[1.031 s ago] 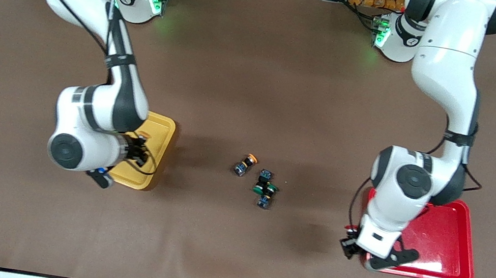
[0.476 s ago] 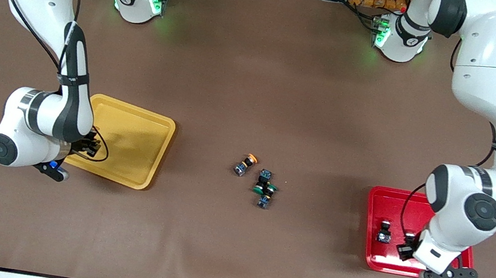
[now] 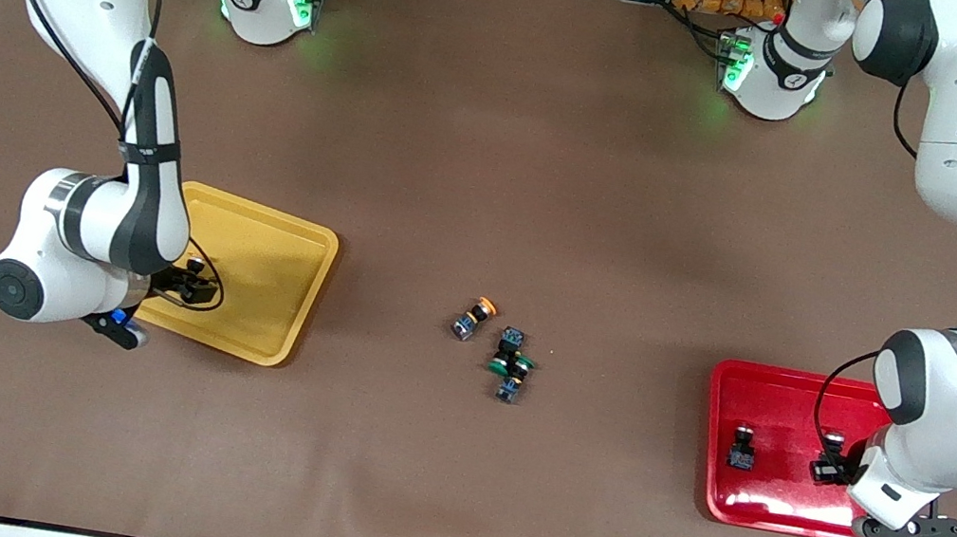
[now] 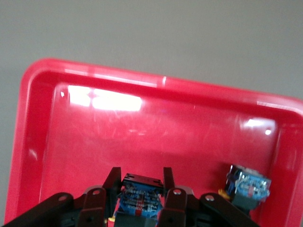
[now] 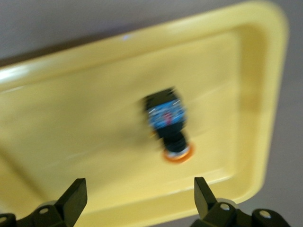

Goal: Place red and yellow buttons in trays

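The counter (image 3: pixel 495 165) is covered in a matte brown sheet with a slight ripple along the edge nearest the front camera. Two shallow plastic trays with rounded corners lie on it, well apart. The yellow tray (image 3: pixel 285 276) is matte and sits toward the right arm's end; the red tray (image 3: pixel 780 398) is glossy, with bright glare on its floor in the left wrist view, and sits toward the left arm's end.

The right pincer (image 5: pixel 137 198) hangs over the yellow tray with its fingers wide apart and nothing between them. Under it, on the tray floor, lies a yellow-capped button (image 5: pixel 168 125) on its side: a boxy black body with a blue end and a round orange-yellow cap.

The left pincer (image 4: pixel 141 189) is over the red tray, its fingers closed on a button (image 4: pixel 137 194) whose blue-and-black end shows between them; its cap colour cannot be told. A second button (image 3: pixel 741 448) rests on the red tray floor near it.

In the middle of the counter, between the trays, another yellow-capped button (image 3: pixel 472 317) lies on its side. Just beside it, nearer the front camera, sits a tight cluster of green-capped buttons (image 3: pixel 511 365), touching one another.
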`<move>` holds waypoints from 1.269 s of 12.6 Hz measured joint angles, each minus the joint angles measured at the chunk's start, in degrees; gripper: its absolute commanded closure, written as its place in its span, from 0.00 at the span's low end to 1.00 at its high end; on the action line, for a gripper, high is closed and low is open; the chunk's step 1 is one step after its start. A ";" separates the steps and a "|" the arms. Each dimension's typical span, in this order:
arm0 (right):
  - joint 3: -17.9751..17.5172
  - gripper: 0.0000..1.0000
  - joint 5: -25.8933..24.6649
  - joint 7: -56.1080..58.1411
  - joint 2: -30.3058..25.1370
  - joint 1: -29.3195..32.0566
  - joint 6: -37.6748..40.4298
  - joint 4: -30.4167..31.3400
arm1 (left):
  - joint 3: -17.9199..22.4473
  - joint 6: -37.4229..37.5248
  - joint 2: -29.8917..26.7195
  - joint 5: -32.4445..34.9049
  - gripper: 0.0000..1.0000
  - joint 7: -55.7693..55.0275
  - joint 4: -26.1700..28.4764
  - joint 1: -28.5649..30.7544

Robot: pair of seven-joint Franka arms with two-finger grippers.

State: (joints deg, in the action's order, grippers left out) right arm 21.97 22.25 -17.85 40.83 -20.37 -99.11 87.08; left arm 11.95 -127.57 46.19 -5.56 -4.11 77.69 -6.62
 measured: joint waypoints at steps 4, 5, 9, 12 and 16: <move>-0.27 0.00 8.87 -9.46 -0.21 -4.06 0.87 -0.93 | -0.34 1.87 -0.03 -0.10 0.00 0.71 -0.48 0.07; -0.46 0.00 11.77 -12.24 -0.24 -5.48 0.74 -1.26 | -0.35 1.87 -0.06 -0.23 0.00 0.72 -0.60 0.12; -1.89 0.00 16.89 -27.39 -0.30 -12.40 -6.84 -3.13 | -0.35 1.89 -0.18 -5.98 0.00 2.94 -0.96 1.59; -7.46 0.00 16.88 -39.81 -0.24 -15.01 -18.19 -4.71 | -0.42 1.78 -1.45 -6.82 0.00 4.04 -1.63 1.85; -10.76 0.00 16.84 -44.41 2.71 -18.84 -30.76 -4.64 | -0.43 2.34 -8.29 -6.82 0.00 4.16 -2.13 1.73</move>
State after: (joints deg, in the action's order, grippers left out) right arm 11.21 39.09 -62.26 43.54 -39.22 -129.87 82.44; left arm 11.52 -125.23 37.90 -12.38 0.04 75.55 -4.89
